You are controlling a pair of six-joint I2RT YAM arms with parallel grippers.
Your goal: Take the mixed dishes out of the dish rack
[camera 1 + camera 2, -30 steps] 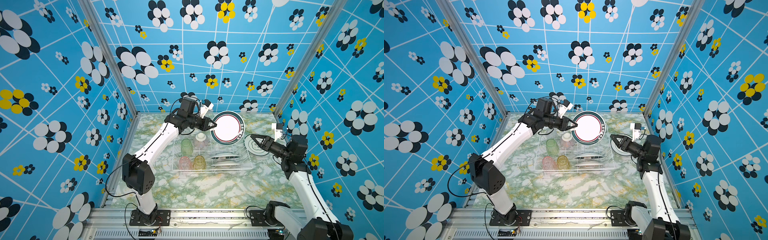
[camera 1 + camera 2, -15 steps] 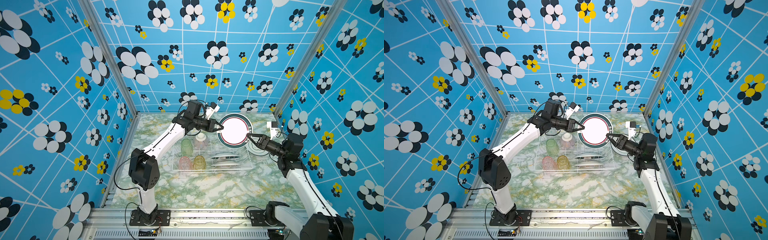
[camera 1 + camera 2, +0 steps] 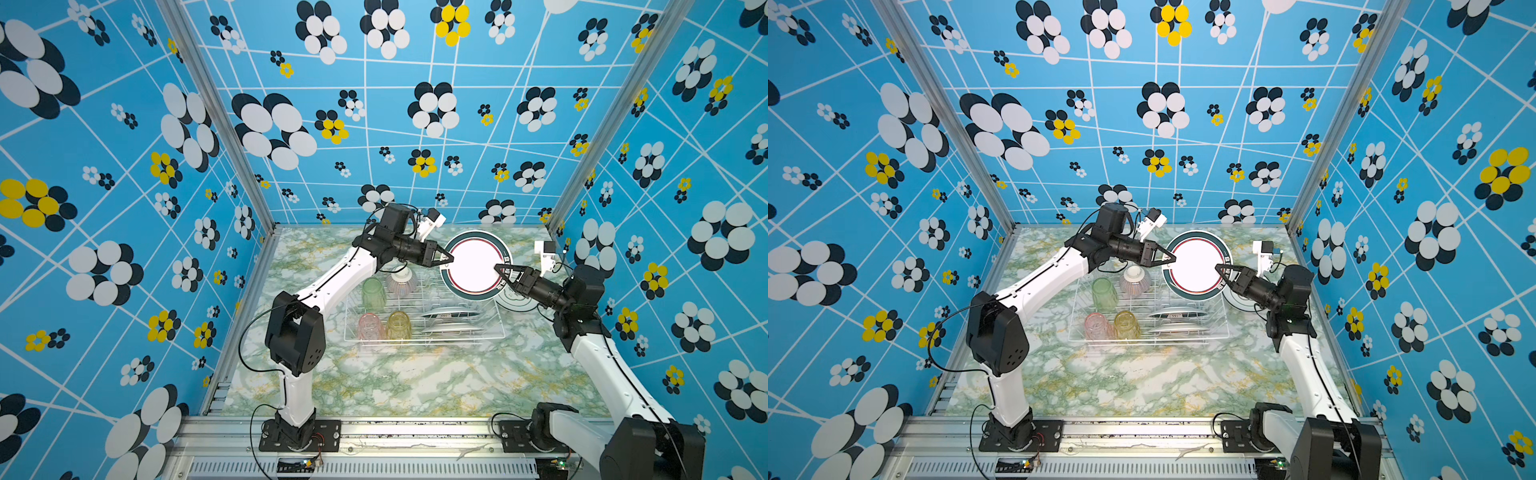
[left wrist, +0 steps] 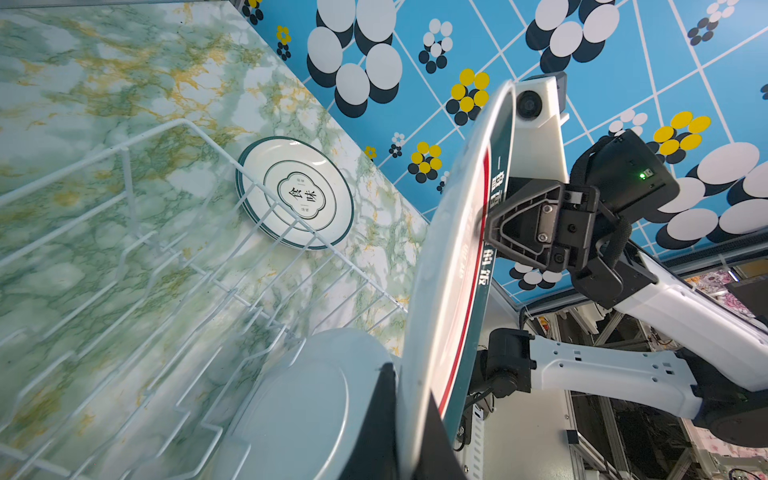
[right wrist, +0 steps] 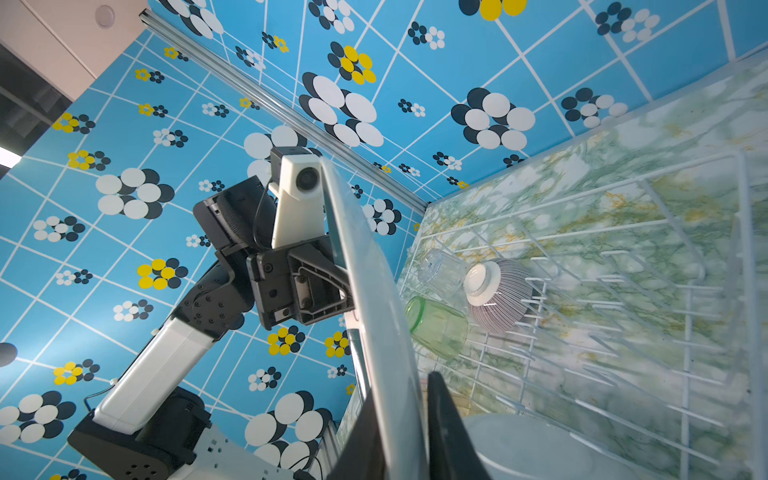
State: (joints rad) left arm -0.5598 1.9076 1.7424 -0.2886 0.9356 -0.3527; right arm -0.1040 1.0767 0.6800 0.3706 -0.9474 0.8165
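A green-rimmed white plate (image 3: 473, 262) (image 3: 1196, 264) hangs upright in the air above the far right corner of the dish rack (image 3: 424, 340). My left gripper (image 3: 446, 258) (image 4: 409, 382) is shut on its left rim. My right gripper (image 3: 500, 270) (image 5: 402, 384) is closing on the opposite rim, one finger on each face. In the rack stand a green tumbler (image 3: 372, 293), a pink tumbler (image 3: 370, 326), an amber tumbler (image 3: 399, 325), an upturned striped bowl (image 3: 401, 280) and two plates (image 3: 451, 312) on edge. A clear tumbler (image 5: 440, 266) shows in the right wrist view.
Another green-rimmed plate (image 3: 515, 301) (image 4: 295, 193) lies flat on the marble table just right of the rack, under my right gripper. Blue patterned walls close in the left, back and right sides.
My left gripper carried the plate to the right, off the rack's far side. My right gripper moved in from the right and is closing on the plate's other rim.
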